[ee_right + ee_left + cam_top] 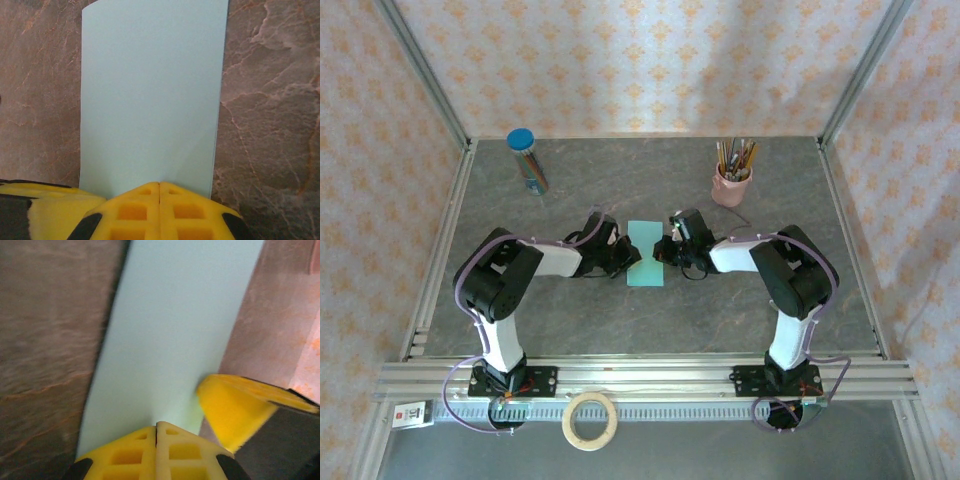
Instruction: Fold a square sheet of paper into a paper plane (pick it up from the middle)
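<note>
Top external shows the left claw (pixel 627 258) and right claw (pixel 665 250) closed, tips on the paper (pixel 645 238); uneven pushing could skew the fold.

I record the square sheet of paper (pixel 645 254): plain light turquoise, showing as a narrow rectangle at mid-desk (pixel 620 190), one corner slightly curled, with a faint diagonal crease.
</note>
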